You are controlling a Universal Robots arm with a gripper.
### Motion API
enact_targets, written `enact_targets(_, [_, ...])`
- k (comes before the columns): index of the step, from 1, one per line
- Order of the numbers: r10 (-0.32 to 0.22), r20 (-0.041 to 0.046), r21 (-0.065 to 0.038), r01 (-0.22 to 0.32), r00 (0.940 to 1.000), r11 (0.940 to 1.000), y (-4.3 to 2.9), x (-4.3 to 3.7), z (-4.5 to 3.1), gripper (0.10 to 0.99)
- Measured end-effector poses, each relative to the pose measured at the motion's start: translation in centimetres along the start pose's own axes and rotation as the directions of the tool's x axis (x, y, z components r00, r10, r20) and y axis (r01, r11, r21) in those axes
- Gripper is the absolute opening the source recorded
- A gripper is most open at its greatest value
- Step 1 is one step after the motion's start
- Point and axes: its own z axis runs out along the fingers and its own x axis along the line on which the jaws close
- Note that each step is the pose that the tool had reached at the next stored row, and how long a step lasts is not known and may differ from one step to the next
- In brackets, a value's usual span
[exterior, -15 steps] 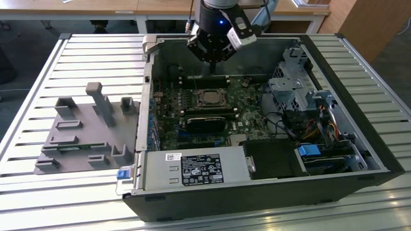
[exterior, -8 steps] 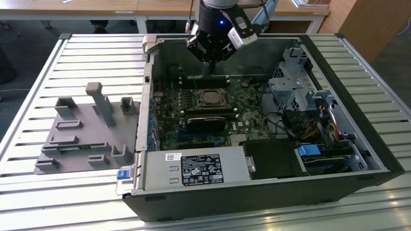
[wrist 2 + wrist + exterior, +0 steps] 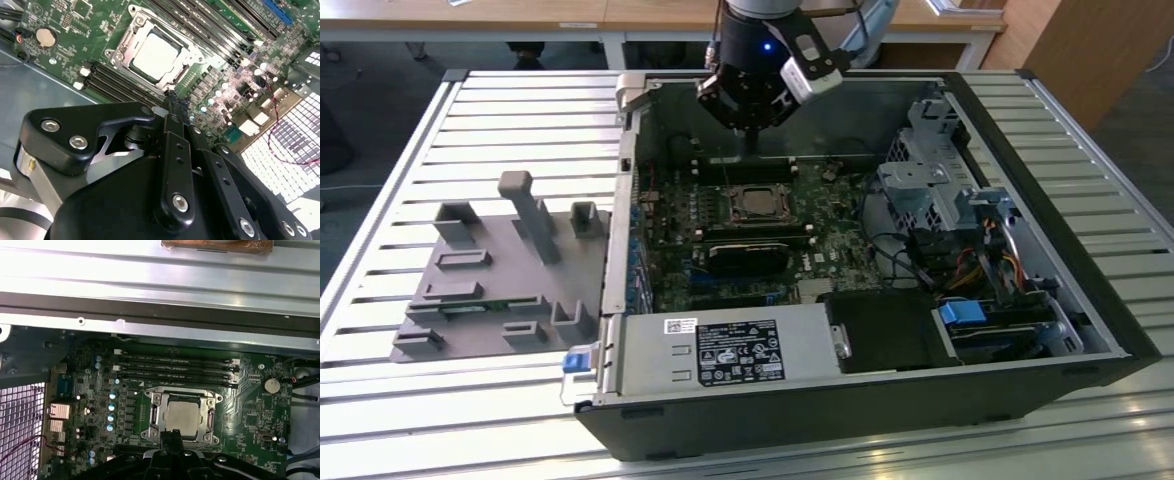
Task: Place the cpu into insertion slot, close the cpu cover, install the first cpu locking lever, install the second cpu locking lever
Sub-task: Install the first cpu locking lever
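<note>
At the middle of the green motherboard (image 3: 250, 410), the cpu (image 3: 182, 416) lies flat in the insertion slot, which is hidden beneath it. Its silvery-beige top shows through the square window of the cpu cover (image 3: 156, 412), and the cover lies down over the chip's edges. In both wrist views the gripper (image 3: 171, 436) has its black fingers closed together on nothing, with the tips appearing just beside one edge of the cover. They hang clear above the cover without touching it. Long black memory slots (image 3: 175, 367) run along the opposite side of the socket, and a round coin cell (image 3: 271, 385) sits off towards a corner of the board. In the exterior view the arm hangs over the open computer case (image 3: 854, 420). The case rests on a slatted metal table (image 3: 454, 400), with a grey fixture block (image 3: 494, 270) to the exterior view's left.
</note>
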Motion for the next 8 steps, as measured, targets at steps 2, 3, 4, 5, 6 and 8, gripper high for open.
enact_targets(2, [0.000, 0.0012, 0.000, 0.000, 1.0000, 1.0000, 0.00, 0.13, 0.05, 0.106])
enact_targets(3, [0.000, 0.0014, 0.000, 0.000, 1.0000, 1.0000, 0.00, 0.21, 0.07, 0.106])
enact_targets(4, [-0.001, 0.0016, 0.000, 0.001, 1.0000, 1.0000, 0.01, 0.34, 0.10, 0.106])
enact_targets(5, [-0.001, 0.0023, 0.000, 0.001, 1.0000, 1.0000, 0.02, 0.52, 0.14, 0.106])
enact_targets(6, [-0.001, 0.0035, 0.000, 0.001, 1.0000, 1.0000, 0.03, 0.72, 0.19, 0.106])
enact_targets(8, [-0.001, 0.0089, 0.001, 0.001, 1.0000, 1.0000, 0.06, 1.22, 0.33, 0.106])
